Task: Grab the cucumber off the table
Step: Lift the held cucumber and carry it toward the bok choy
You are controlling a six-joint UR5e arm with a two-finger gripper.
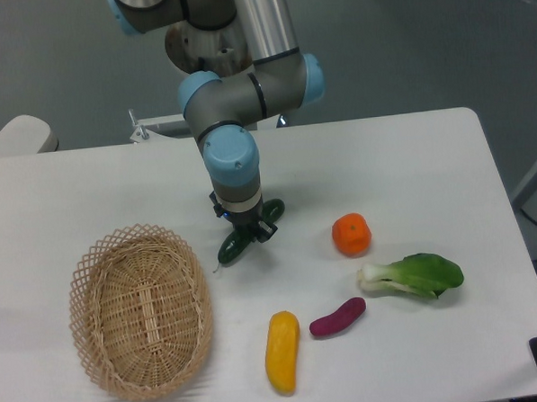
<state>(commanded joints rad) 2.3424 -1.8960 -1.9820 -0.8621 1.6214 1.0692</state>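
At table centre, under the tool: cucumber (236, 243) lies on the white table (410, 157), slanting from near-left to far-right; I see its dark near-left end clearly and its far-right tip poking out past the tool.
Gripper state: gripper (248, 226) is down over the cucumber's middle, fingers straddling it crosswise; from this view I judge them pressed onto it or very nearly so, but I cannot tell for sure whether they are pinching.
Contact with table: I cannot tell whether the cucumber rests on the surface or is just lifted; no gap shows beneath it.
How I expect it to handle: light, stiff enough not to sag, with smooth skin that may give the pads little bite; the rounded body could roll or pivot if I hold it off-centre.
Where I would hold: mid-length, across the narrow width, which is about where the fingers sit.
Neighbours, left: wicker basket (141, 310) near, not touching.
Neighbours, right: orange fruit (351, 234) apart; bok choy (415, 275) well apart.
Neighbours, near side: yellow vegetable (283, 351) and purple eggplant (338, 317), both clear of the lift path.
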